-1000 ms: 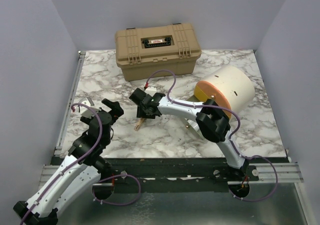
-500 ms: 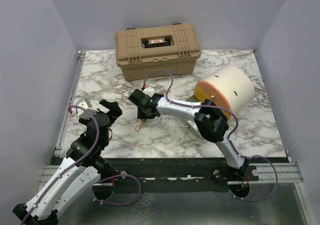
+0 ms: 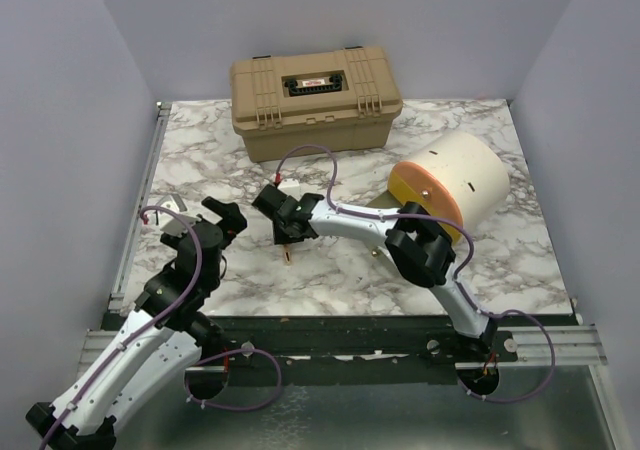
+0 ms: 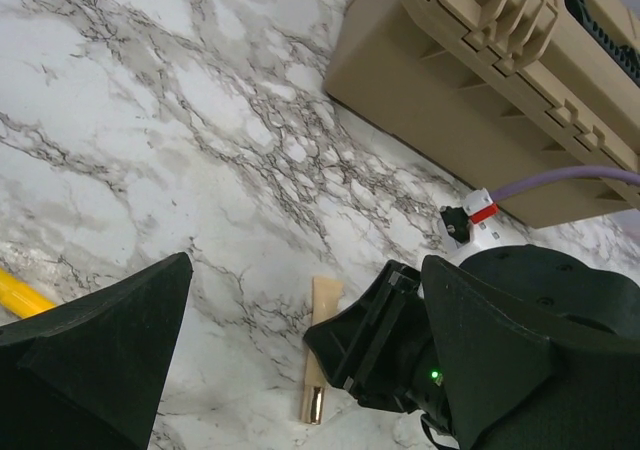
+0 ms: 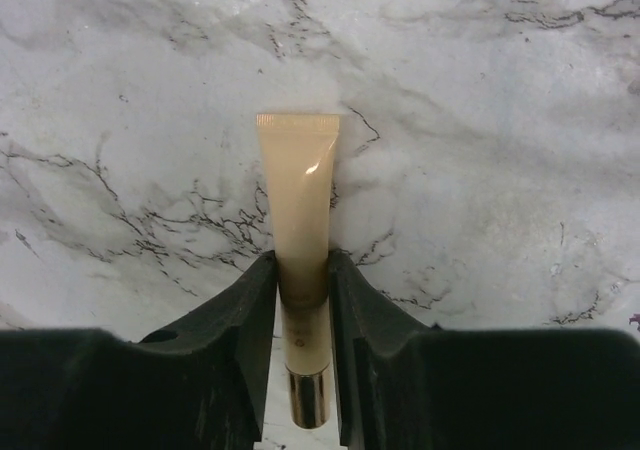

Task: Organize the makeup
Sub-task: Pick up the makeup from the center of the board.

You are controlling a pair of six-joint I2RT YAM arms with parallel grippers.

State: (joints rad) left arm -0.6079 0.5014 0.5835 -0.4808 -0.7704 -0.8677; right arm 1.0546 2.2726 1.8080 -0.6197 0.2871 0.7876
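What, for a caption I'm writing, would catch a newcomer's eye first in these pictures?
The right pincer, mid-table, grips a pale tube lying flat on the marble, fingers pressed to both its sides. Behind it a big tan hard case stands shut at the table's far edge, and a cream-and-orange round pouch lies on its side to the right.

Yellow pencil (image 4: 18,288) cut by left edge, tan case (image 4: 480,100) cropped top right, pale tube (image 5: 297,200) partly hidden between fingers (image 5: 230,320)
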